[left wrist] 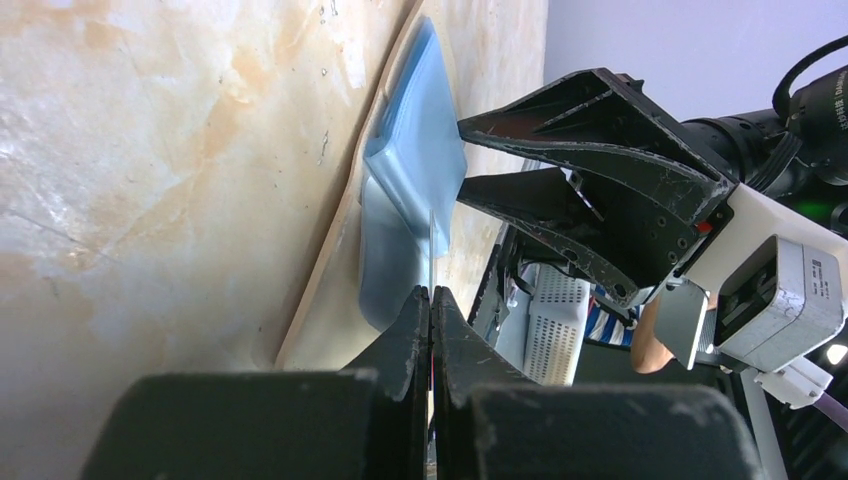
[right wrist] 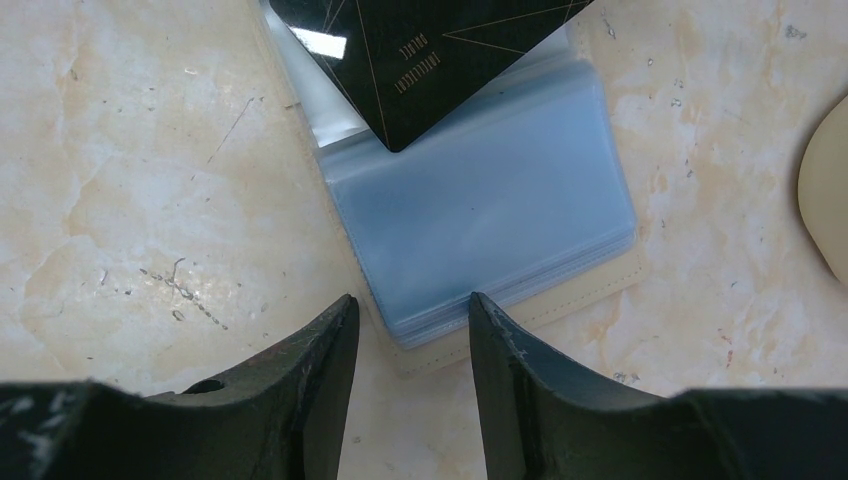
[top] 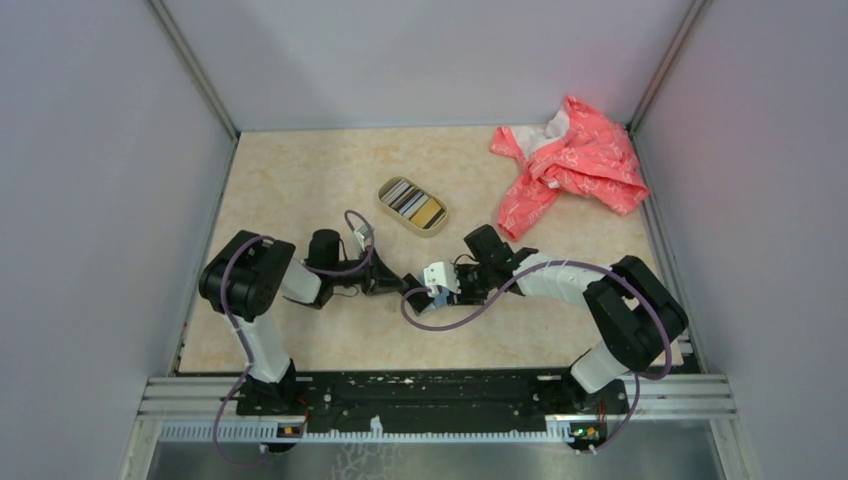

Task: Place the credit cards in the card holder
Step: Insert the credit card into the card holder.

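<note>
While left tool [left wrist: 431, 296] pinches black card [right wrist: 420, 60] | right tool [right wrist: 410, 306] gapes at card holder [right wrist: 490, 220] | dish [right wrist: 826, 200] nearby (cloth [top: 570, 165] far)

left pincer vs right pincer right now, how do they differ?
The left pincer is shut, pinching the black card edge-on; the right pincer is open and holds nothing. The left one angles the card at the clear sleeves of the holder; the right one sits at the holder's opposite edge, fingers apart over it. Shared: both are low at the open holder, facing each other.
</note>
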Robot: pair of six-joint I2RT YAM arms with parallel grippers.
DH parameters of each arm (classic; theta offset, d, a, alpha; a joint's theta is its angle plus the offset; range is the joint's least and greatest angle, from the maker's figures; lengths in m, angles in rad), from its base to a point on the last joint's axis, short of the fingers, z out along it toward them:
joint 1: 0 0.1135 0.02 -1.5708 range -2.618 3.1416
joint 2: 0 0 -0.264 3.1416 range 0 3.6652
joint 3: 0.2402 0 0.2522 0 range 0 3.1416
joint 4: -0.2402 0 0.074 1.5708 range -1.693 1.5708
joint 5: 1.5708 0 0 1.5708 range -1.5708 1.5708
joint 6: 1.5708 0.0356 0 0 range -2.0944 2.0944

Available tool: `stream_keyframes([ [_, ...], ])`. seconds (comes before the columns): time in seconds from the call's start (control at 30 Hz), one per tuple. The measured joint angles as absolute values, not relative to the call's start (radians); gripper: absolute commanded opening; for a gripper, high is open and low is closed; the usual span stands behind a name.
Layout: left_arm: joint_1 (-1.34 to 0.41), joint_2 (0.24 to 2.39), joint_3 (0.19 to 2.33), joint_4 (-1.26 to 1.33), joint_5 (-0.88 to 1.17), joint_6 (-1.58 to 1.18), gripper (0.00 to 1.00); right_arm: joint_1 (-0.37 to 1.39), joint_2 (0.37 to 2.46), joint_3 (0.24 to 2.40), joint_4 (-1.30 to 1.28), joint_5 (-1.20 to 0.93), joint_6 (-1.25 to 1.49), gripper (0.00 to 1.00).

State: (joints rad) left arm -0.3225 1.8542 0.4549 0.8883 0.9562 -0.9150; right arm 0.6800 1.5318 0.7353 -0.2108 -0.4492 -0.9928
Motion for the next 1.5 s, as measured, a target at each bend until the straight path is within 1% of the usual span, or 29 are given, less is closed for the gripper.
stream_keyframes([
  [0.47, -0.343, 1.879, 0.482, 0.867, 0.927, -0.905, 0.0, 0.681, 1.532, 0.736, -0.211, -0.449, -0.993, 0.45],
  [0.9, -0.368, 1.88, 0.547, 0.701, 0.899, -0.88, 0.0, 0.686, 1.533, 0.741, -0.218, -0.445, -0.994, 0.45],
  [1.5, -0.386, 1.914, 0.598, 0.629, 0.912, -0.87, 0.0, 0.699, 1.533, 0.741, -0.219, -0.437, -0.995, 0.45],
])
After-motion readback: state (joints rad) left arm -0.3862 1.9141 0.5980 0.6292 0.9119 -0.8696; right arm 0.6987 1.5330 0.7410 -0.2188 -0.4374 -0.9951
